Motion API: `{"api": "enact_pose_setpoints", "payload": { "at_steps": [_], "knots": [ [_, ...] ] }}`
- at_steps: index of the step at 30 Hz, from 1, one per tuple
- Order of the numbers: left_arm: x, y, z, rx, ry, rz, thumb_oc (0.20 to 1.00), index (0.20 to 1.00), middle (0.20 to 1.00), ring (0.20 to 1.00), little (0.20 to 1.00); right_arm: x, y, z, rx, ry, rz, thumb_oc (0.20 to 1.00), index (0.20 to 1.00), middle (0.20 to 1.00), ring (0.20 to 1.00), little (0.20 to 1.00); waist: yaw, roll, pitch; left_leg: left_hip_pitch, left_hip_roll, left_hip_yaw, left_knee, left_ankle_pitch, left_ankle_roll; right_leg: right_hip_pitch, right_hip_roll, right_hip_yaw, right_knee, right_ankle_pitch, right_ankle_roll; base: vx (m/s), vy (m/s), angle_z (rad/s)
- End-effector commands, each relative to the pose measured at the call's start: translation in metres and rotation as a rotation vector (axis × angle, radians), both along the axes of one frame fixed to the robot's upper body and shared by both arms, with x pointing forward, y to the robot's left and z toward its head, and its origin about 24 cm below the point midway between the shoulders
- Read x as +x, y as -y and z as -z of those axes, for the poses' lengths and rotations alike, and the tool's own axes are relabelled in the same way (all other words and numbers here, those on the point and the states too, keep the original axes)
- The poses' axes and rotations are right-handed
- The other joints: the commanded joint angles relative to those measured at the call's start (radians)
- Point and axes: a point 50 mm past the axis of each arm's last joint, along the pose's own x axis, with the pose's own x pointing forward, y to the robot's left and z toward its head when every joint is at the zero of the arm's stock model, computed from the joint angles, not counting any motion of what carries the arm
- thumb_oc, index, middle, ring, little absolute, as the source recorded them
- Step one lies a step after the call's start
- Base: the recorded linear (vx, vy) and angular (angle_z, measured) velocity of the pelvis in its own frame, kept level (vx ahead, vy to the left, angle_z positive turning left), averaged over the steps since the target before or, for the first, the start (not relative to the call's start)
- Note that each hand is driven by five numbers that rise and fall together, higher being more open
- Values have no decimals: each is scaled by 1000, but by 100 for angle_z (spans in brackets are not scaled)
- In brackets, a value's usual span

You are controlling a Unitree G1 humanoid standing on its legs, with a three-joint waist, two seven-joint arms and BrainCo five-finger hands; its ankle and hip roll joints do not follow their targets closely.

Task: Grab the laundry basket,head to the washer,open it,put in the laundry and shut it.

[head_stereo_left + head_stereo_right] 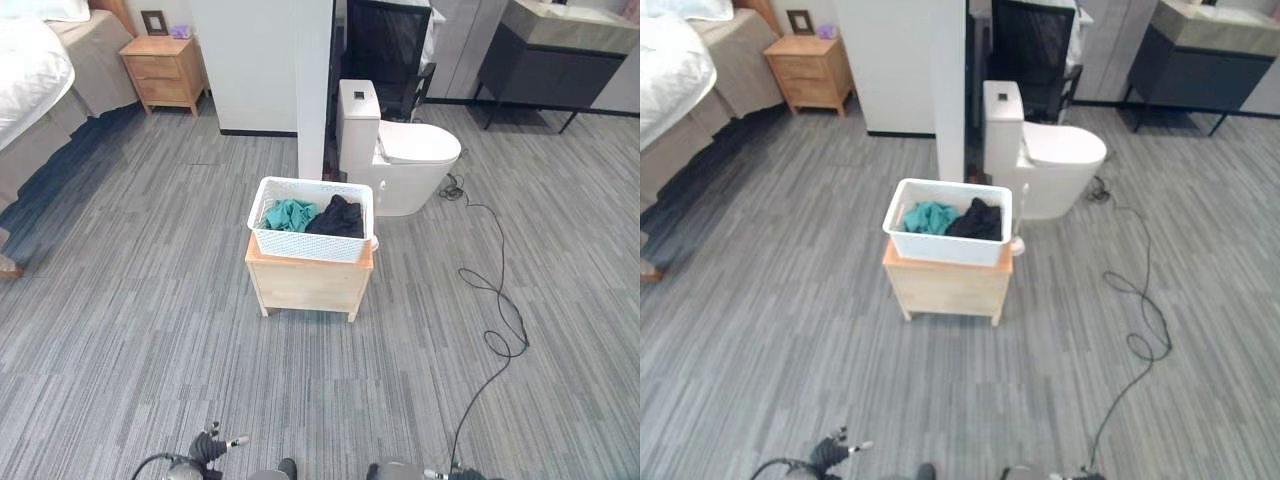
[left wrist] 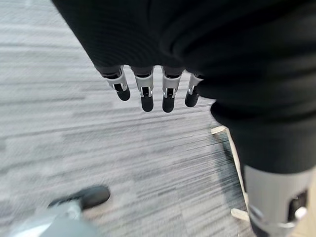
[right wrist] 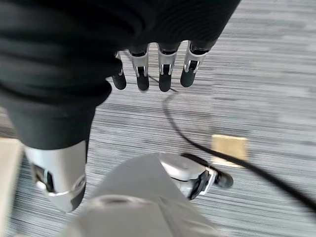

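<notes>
Laundry basket point(image 1: 310, 243), white rectangular lattice plastic w/ teal cloth point(image 1: 290, 214) & black cloth point(image 1: 337, 217), sits on boxy pale-wood stand point(image 1: 305, 283). Left hand point(image 2: 148, 89) & right hand point(image 3: 158, 69) both relaxed, fingers straight, empty, over striped grey carpet point(image 1: 150, 300).

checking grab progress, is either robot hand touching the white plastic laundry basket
Apart. Left eye view shows the white plastic laundry basket alone on the wooden stool; wrist views show both hands over floor.

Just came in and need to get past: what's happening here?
Nothing is being handled yet. A white laundry basket with a teal garment and a dark garment sits on a small wooden stand, in front of a toilet. The left robot hand and right robot hand hang open over the floor, holding nothing.
</notes>
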Motion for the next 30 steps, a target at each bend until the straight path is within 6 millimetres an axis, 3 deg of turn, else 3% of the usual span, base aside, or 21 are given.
{"api": "enact_pose_setpoints", "payload": {
  "at_steps": [1,2,5,7,8,9,11,12,14,15,16,17,18,20,21,22,23,24,25,27,30],
  "knots": [
    [5,-15,-7,31,65,-83,1000,1000,1000,1000,1000,18,28,-15,-65,129,161,1000,1000,1000,1000,1000,-3,-7,11,-44,-22,-60,56,-23,-28,104,53,-6,-466,230,9,480,-101,-3],
    [11,-16,-10,35,92,-90,1000,1000,1000,1000,1000,20,32,-17,-70,155,187,1000,1000,1000,1000,1000,-16,-11,10,-10,-27,-68,38,-38,-35,90,53,-6,-567,268,22,602,-127,-3],
    [23,-16,-14,47,142,-108,1000,1000,1000,1000,1000,26,39,-23,-77,221,248,1000,1000,1000,1000,1000,-44,-16,8,68,-28,-79,23,-91,-52,65,57,23,-713,325,55,463,-94,10],
    [27,-14,-16,52,160,-107,1000,1000,1000,1000,1000,25,41,-24,-77,237,267,1000,1000,1000,1000,1000,-55,-27,3,92,-33,-85,30,-117,-55,79,61,42,-720,332,56,407,-109,44],
    [32,-9,-17,65,180,-87,1000,1000,1000,1000,1000,21,42,-25,-71,270,318,1000,1000,1000,1000,1000,-74,-42,-16,128,-35,-106,57,-151,-63,110,74,98,-705,356,40,454,-178,67],
    [32,-4,-16,68,177,-76,1000,1000,1000,1000,1000,20,42,-25,-67,280,332,1000,1000,1000,1000,1000,-78,-41,-23,136,-20,-102,92,-145,-78,125,88,100,-689,359,30,588,-261,95],
    [35,2,-14,78,174,-79,1000,1000,1000,1000,1000,17,40,-24,-65,281,351,1000,1000,1000,1000,1000,-81,-38,-24,92,13,-102,261,-74,-116,157,118,90,-648,336,-2,303,-212,81],
    [35,2,-15,78,174,-79,1000,1000,1000,1000,1000,17,40,-24,-64,281,351,1000,1000,1000,1000,1000,-83,-41,-27,88,9,-104,260,-71,-115,153,114,90,-648,337,-2,160,-184,43],
    [36,4,-15,75,191,-128,1000,1000,1000,1000,1000,23,39,-27,-62,322,364,1000,1000,1000,1000,1000,-67,-63,-10,-60,15,-116,554,63,-134,204,121,82,-646,313,-47,179,-250,14],
    [33,6,-14,76,193,-152,1000,1000,1000,1000,1000,34,37,-32,-58,372,355,1000,1000,1000,1000,1000,-58,-76,-4,-140,9,-136,661,100,-130,250,138,91,-673,292,-71,161,-221,-8],
    [33,6,-14,76,193,-152,1000,1000,1000,1000,1000,34,37,-32,-58,371,355,1000,1000,1000,1000,1000,-58,-75,-4,-141,11,-137,663,99,-130,250,139,90,-674,292,-71,224,-219,-17],
    [31,8,-13,85,193,-165,1000,1000,1000,1000,1000,41,37,-37,-65,420,362,1000,1000,1000,1000,1000,-42,-96,2,-196,39,-126,644,114,-130,289,137,96,-689,275,-82,128,-92,-20],
    [31,8,-13,85,193,-164,1000,1000,1000,1000,1000,41,37,-37,-65,420,362,1000,1000,1000,1000,1000,-41,-95,4,-194,41,-125,646,112,-131,292,139,96,-690,275,-82,265,-116,-4],
    [27,8,-12,102,193,-228,1000,1000,1000,1000,1000,61,32,-48,-57,506,336,1000,1000,1000,1000,1000,-18,-106,9,-211,107,-97,448,69,-126,329,137,106,-697,242,-77,245,-1,-2],
    [27,8,-13,96,208,-254,1000,1000,1000,1000,1000,68,29,-53,-51,540,319,1000,1000,1000,1000,1000,-18,-104,1,-208,121,-102,344,73,-129,331,136,107,-701,236,-72,240,81,-18],
    [28,5,-16,101,239,-311,1000,1000,1000,1000,1000,75,29,-58,-61,573,302,1000,1000,1000,1000,1000,-7,-96,2,-189,141,-123,213,100,-143,356,141,116,-711,220,-65,159,70,-33],
    [28,5,-16,101,239,-311,1000,1000,1000,1000,1000,75,29,-58,-61,573,302,1000,1000,1000,1000,1000,-8,-98,1,-187,139,-123,205,106,-143,355,139,115,-711,220,-65,215,136,-36],
    [34,3,-23,80,317,-390,1000,1000,1000,1000,1000,81,31,-66,-77,611,291,1000,1000,1000,1000,1000,1,-76,-11,-172,177,-156,71,165,-159,372,145,115,-716,201,-57,111,87,-46],
    [33,3,-23,80,316,-391,1000,1000,1000,1000,1000,81,31,-66,-78,610,291,1000,1000,1000,1000,1000,1,-75,-9,-165,178,-156,63,169,-160,376,146,115,-716,200,-58,218,178,-42],
    [35,1,-32,82,385,-400,1000,1000,1000,1000,1000,87,30,-73,-83,650,266,1000,1000,1000,1000,1000,5,-41,-31,-108,201,-112,-25,175,-173,400,148,103,-718,179,-52,204,151,-43],
    [35,-8,-41,125,428,-405,1000,1000,1000,1000,1000,89,31,-77,-87,659,242,1000,1000,1000,1000,1000,16,-37,-45,-82,188,-101,-24,156,-174,415,130,108,-720,183,-46,154,122,-20]
  ]
}}
